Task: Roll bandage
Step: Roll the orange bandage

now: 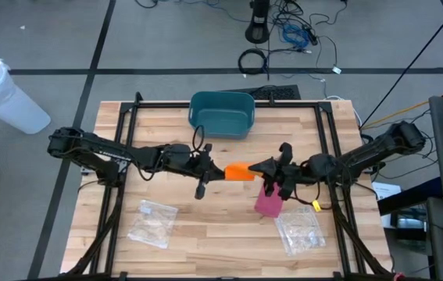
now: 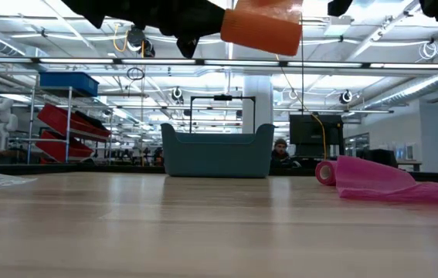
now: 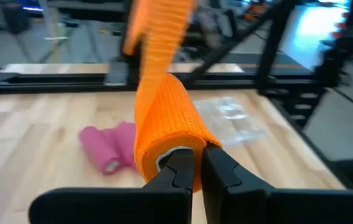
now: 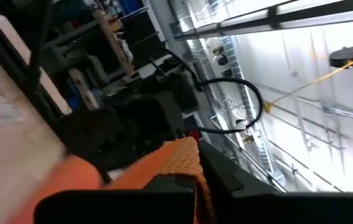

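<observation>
An orange bandage roll (image 1: 239,172) hangs in the air over the table's middle between my two grippers; it also shows in the low view (image 2: 261,27), high above the tabletop. My left gripper (image 1: 219,173) is shut on the roll's end. My right gripper (image 1: 257,168) is shut on the orange strip that runs off the roll. A pink bandage (image 1: 268,201), partly unrolled, lies flat on the wood near the right gripper; it also shows in the low view (image 2: 358,177). My left gripper (image 3: 198,168) holds the orange roll by the rim of its near end (image 3: 195,146). One finger (image 3: 176,168) sits over the pale core opening and the other (image 3: 223,171) outside the wall. The fingers come level from the table's left. The roll is lifted clear. My right gripper (image 4: 195,180) pinches the loose orange strip (image 4: 182,155) between its two fingers, coming level from the table's right. The strip (image 3: 157,37) runs from the roll to this gripper, clear of the table.
A teal bin (image 1: 221,113) stands at the far middle of the table. Two clear plastic bags lie near the front, one at the left (image 1: 152,222) and one at the right (image 1: 299,230). A black frame (image 1: 127,117) borders the table.
</observation>
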